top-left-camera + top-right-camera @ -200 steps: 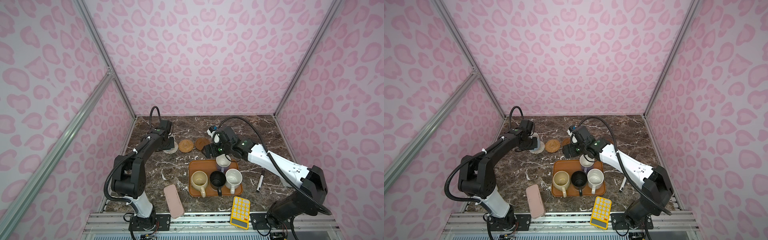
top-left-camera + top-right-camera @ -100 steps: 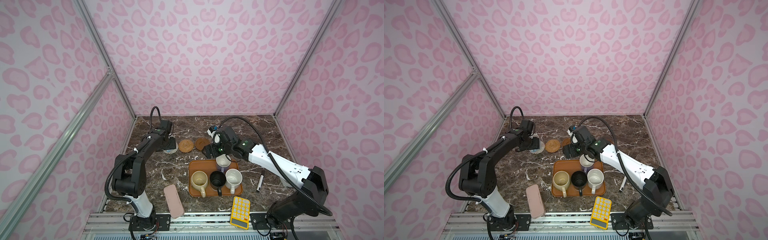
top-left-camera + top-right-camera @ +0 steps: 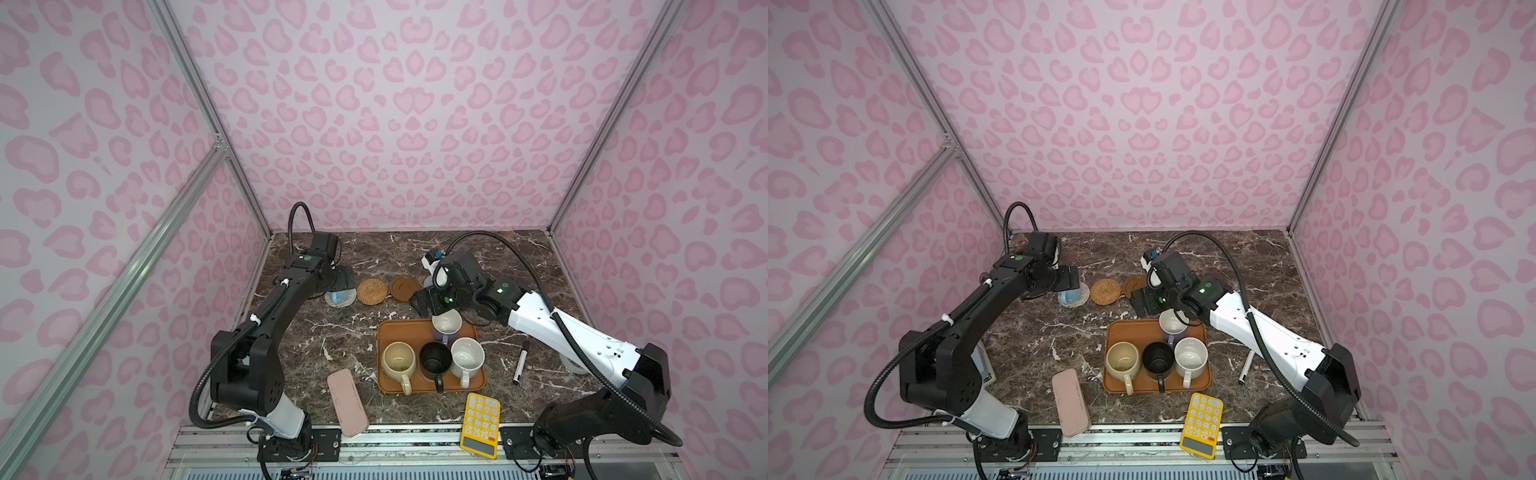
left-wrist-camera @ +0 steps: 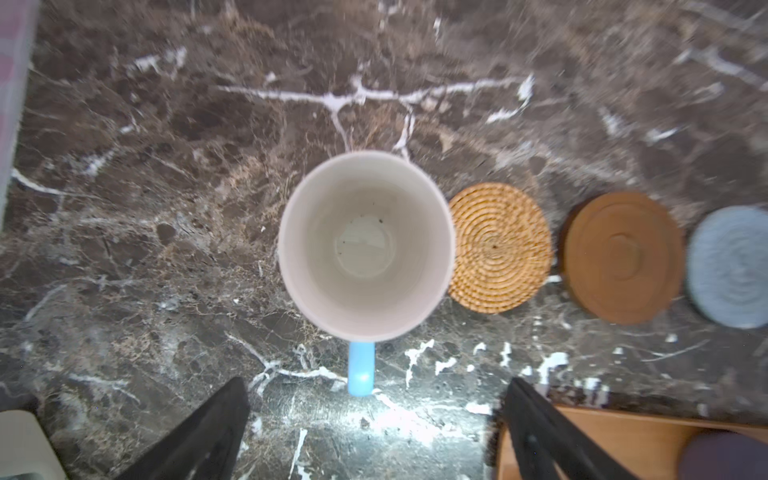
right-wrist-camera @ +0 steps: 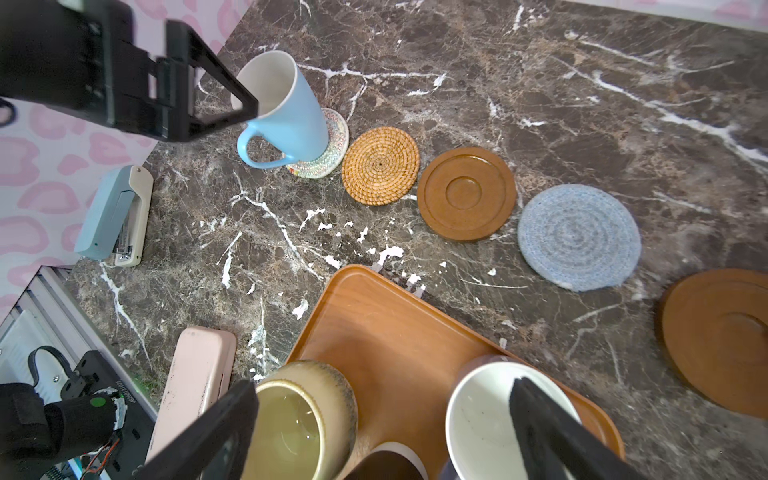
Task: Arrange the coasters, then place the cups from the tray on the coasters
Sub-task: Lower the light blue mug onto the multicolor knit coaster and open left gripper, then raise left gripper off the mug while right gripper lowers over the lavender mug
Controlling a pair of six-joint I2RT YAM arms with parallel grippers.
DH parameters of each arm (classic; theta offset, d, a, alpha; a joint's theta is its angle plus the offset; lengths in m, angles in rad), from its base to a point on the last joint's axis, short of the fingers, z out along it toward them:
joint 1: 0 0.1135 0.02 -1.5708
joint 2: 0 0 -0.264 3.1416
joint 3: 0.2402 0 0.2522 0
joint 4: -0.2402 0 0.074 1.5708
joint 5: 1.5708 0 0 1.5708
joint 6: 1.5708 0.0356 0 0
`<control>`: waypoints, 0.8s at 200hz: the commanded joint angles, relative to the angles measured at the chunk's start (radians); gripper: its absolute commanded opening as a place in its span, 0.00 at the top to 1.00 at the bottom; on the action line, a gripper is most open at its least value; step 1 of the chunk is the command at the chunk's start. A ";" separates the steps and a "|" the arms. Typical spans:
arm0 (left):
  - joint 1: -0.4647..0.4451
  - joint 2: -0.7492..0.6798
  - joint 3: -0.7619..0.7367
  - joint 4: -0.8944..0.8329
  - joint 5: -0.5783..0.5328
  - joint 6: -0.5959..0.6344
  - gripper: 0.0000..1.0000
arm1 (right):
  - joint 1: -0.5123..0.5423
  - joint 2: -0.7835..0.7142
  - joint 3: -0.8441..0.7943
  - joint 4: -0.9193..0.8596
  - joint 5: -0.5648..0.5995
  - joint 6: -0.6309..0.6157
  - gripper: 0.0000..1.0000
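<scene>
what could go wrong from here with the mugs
1. The light blue mug sits off-centre on the off-white coaster, with the open left gripper close by. Pulling away carelessly could clip the tall mug and tip it.
2. The open right gripper hangs over the crowded tray. Going for the lavender mug, it may knock the cream mug or the black mug.

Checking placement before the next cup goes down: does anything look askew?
The light blue mug sits off-centre on the off-white woven coaster, which sticks out toward the rattan coaster. Nothing else stands out.
</scene>
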 commanded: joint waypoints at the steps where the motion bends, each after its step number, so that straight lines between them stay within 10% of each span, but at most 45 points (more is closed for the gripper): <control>1: 0.001 -0.085 0.022 -0.047 0.029 -0.054 0.03 | 0.000 -0.041 -0.033 -0.025 0.086 0.000 0.02; 58: -0.024 -0.259 0.018 -0.129 0.142 -0.122 0.02 | -0.060 -0.159 -0.061 -0.177 0.148 0.001 0.02; 160: -0.278 -0.368 -0.140 -0.035 0.290 -0.357 0.02 | 0.006 -0.129 -0.136 -0.269 0.121 0.103 0.39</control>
